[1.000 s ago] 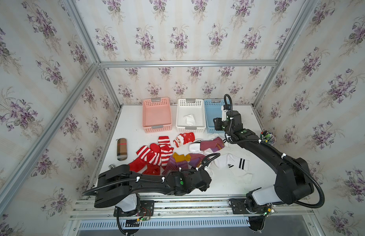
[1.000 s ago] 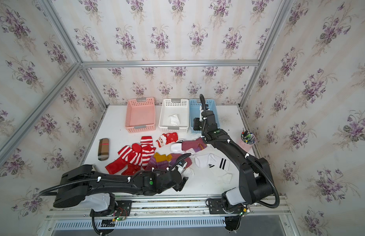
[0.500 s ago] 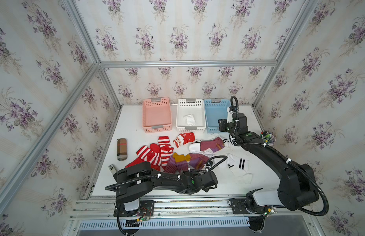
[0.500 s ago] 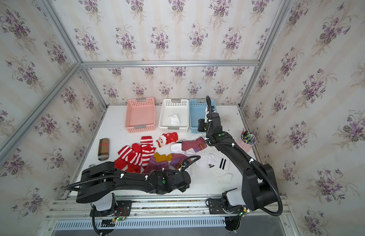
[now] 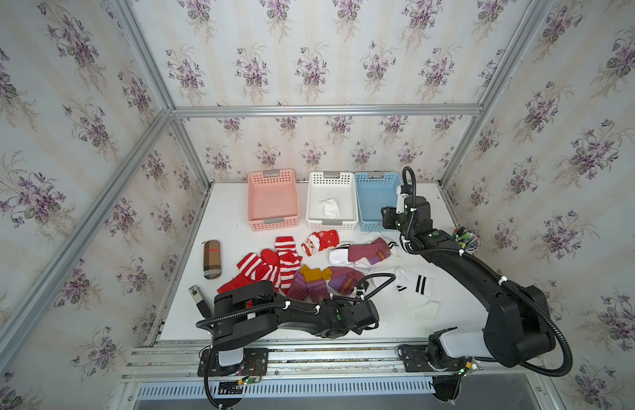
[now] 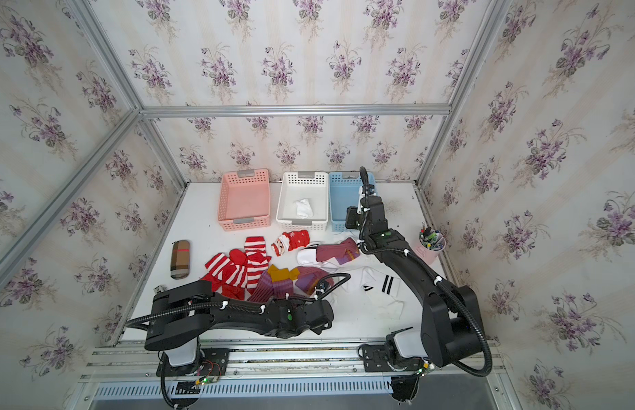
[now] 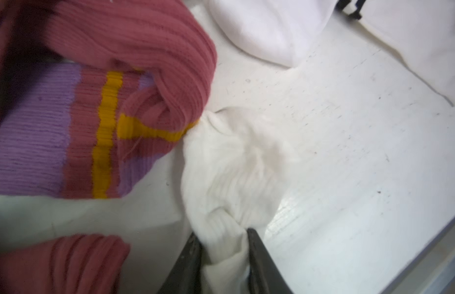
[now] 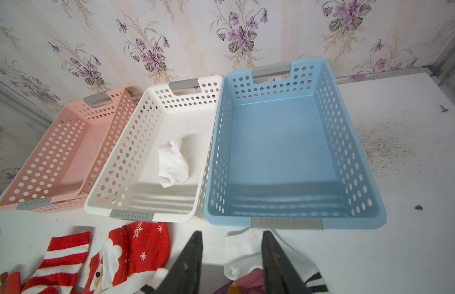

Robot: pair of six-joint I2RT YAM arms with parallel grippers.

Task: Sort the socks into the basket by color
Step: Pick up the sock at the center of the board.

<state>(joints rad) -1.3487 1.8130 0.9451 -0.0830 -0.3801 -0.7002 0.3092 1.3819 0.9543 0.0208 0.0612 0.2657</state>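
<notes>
- Enclosure lined with floral wallpaper. A white table (image 5: 231, 220) carries three baskets along the far wall and a loose heap of socks nearer the robot.
- Left gripper (image 7: 222, 234): jaws drawn in on a bunched fold of a white sock (image 7: 236, 163). The rest of that sock lies slack on the table ahead of the fingertips.
- A maroon-purple sock (image 7: 94, 127) with mustard stripes touches the white sock just ahead of the pinch, off to one side.
- Right gripper (image 8: 232, 233): jaws spread, nothing between them, hovering just short of the blue basket (image 8: 285, 224). The white basket (image 8: 132, 215) sits beside the blue one and holds a balled white sock (image 8: 173, 165). The pink basket (image 8: 34, 203) sits beyond that and is bare.
- Unsorted in a top view: red socks (image 5: 273, 262) and a banded white sock (image 5: 415, 287).
- Risk: the hold is on a thin fold only, so the fabric may slip out on lifting.
- Risk: the maroon-purple sock lies against the held one. Friction could drag it along and land it in the wrong basket.
- Risk: the right arm stands before the baskets, so a carry by the left arm to the white basket could foul it.
</notes>
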